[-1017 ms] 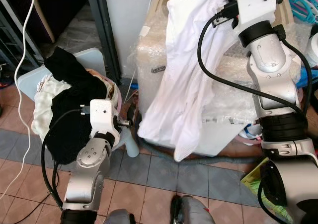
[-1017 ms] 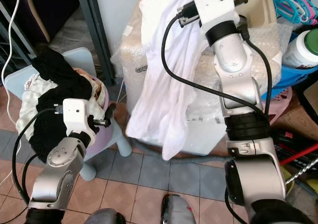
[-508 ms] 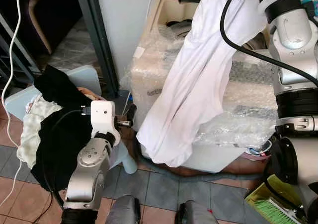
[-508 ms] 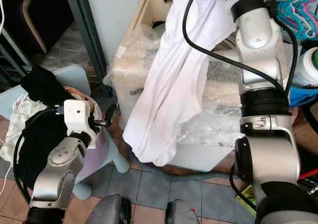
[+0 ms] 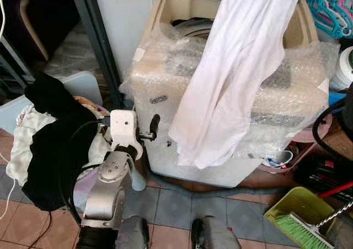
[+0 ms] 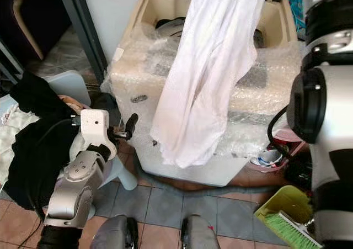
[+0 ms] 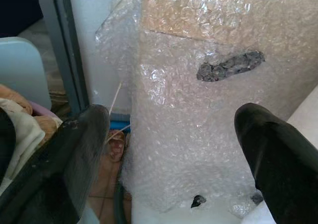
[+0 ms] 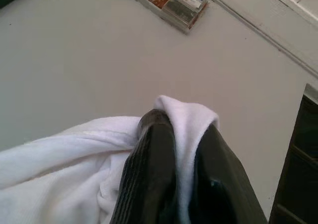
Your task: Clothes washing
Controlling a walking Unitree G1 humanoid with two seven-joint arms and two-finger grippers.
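Note:
A long white garment (image 5: pixel 237 72) hangs from above, draped down over the front of a top-loading washing machine (image 5: pixel 165 83) wrapped in bubble wrap. In the right wrist view my right gripper (image 8: pixel 181 159) is shut on a fold of the white garment (image 8: pixel 59 174), held high with a pale wall behind it. My left gripper (image 5: pixel 151 128) stands open and empty at the machine's lower left side; its fingers (image 7: pixel 74 149) frame the bubble wrap (image 7: pixel 198 114). A pile of black and white clothes (image 5: pixel 44 133) lies on a stool to my left.
A dark metal post (image 5: pixel 91 36) stands left of the machine. A green dustpan with brush (image 5: pixel 298 218) lies on the tiled floor at right. A pink basin (image 5: pixel 284 155) and turquoise hangers (image 5: pixel 331 6) sit right of the machine. My feet (image 5: pixel 212 235) are near a grey hose.
The camera has tilted up and shifted. My right arm has lifted the white garment higher, out of the top of the picture. My left gripper has stayed by the machine's side.

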